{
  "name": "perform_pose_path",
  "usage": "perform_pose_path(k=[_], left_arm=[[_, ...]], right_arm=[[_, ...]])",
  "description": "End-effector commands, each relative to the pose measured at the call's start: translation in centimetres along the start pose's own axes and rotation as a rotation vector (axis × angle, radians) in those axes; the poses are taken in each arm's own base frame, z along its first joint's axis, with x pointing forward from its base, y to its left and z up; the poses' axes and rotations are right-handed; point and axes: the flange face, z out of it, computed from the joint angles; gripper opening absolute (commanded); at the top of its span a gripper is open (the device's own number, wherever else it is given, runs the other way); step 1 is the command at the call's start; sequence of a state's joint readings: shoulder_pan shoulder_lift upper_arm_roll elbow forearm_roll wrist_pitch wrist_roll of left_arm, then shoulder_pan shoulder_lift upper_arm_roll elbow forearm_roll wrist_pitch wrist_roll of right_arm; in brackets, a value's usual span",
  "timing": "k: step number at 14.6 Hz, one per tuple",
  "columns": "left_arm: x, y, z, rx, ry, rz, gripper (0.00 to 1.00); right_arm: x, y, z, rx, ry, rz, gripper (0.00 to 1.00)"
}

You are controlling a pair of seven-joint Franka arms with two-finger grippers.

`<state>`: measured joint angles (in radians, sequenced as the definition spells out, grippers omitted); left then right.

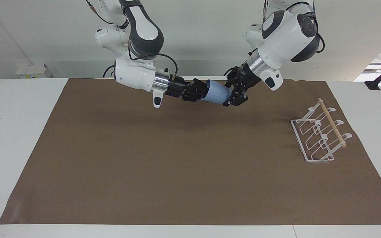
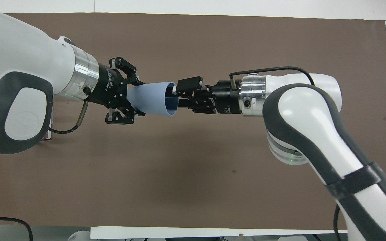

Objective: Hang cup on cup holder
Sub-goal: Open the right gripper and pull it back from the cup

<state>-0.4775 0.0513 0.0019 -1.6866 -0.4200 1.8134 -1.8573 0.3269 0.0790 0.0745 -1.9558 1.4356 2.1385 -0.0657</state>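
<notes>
The light-blue cup [image 1: 215, 92] hangs on its side in the air between both grippers, over the middle of the brown mat. My right gripper [image 1: 198, 91] is opening at its rim, one finger inside the mouth and one outside, as the overhead view [image 2: 179, 97] shows. My left gripper [image 1: 232, 96] grips the cup's narrow closed end [image 2: 141, 98]. The cup [image 2: 151, 98] points its mouth toward the right arm. The white wire cup holder [image 1: 321, 135] with a wooden dowel stands at the left arm's end of the mat. In the overhead view only its corner [image 2: 46, 135] shows under the left arm.
A brown mat [image 1: 177, 165] covers most of the white table [image 1: 18, 138]. Nothing else stands on the mat besides the cup holder.
</notes>
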Motion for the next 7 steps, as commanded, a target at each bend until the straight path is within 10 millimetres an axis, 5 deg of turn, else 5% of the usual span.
perform_pose_path(k=[1,5,7], left_arm=[[3.9,0.9,-0.7,0.004,0.119,-0.036,0.00],[10.6,3.0,-0.5,-0.048,0.508,0.017,0.00],[12.6,3.6,-0.8,-0.042,0.750,0.087,0.00]], right_arm=[[3.0,0.9,-7.0,0.044,-0.012,0.031,0.99],[7.0,4.4,-20.1,-0.139,0.098,-0.044,0.99],[7.6,4.3,-25.8,-0.331,0.131,-0.110,0.99]])
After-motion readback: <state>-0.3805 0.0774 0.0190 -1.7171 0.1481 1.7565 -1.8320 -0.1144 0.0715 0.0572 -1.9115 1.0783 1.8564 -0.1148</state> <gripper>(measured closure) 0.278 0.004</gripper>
